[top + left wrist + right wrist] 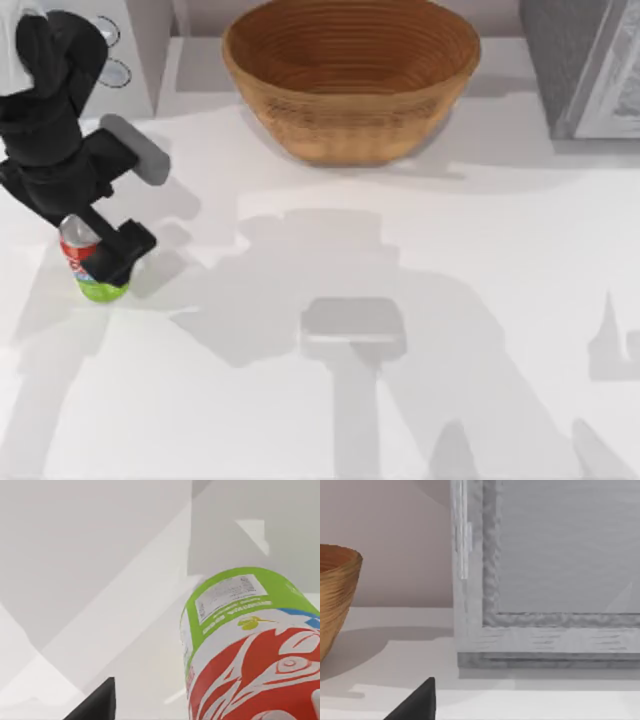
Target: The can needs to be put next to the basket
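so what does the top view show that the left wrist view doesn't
Top view alone: the basket at the back of the table, grey appliances in both back corners, and the left gripper around the can's red upper half at the table's left edge. Left wrist view alone: the can's white printed label on its green lower part, seen close up. Both share the can and the white table.

A simulated kitchen counter: white worktop (400, 420), grey appliance (585, 65), stove knobs (112, 50).
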Tool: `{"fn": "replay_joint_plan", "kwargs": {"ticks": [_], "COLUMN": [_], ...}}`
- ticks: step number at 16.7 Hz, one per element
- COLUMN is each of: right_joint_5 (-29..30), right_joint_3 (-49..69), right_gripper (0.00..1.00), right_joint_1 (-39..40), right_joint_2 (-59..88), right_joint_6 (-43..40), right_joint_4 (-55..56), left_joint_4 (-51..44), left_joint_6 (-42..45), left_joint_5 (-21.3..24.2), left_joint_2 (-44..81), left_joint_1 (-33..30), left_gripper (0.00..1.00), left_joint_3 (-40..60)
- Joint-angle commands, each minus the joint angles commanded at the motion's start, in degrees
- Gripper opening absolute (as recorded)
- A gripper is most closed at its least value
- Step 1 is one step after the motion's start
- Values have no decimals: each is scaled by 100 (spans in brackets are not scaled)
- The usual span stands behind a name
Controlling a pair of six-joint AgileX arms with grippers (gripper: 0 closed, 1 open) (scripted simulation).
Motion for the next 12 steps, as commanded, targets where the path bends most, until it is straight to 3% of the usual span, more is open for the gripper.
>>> {"fn": "replay_joint_plan", "kwargs": {"ticks": [1,12], "right_joint_5": [0,0], "right_joint_3": [0,0], "right_gripper": [100,100], "right_joint_1": [0,0], "right_joint_2": [0,0], "right_joint_6": [0,0], "right_joint_4": [0,0], "left_joint_4": [0,0], "left_joint_6": [0,0], "left_joint_5": [0,0], "left_joint_2": [0,0], "left_joint_1": [0,0], "left_gripper": [100,17], "left_joint_3": [0,0]}}
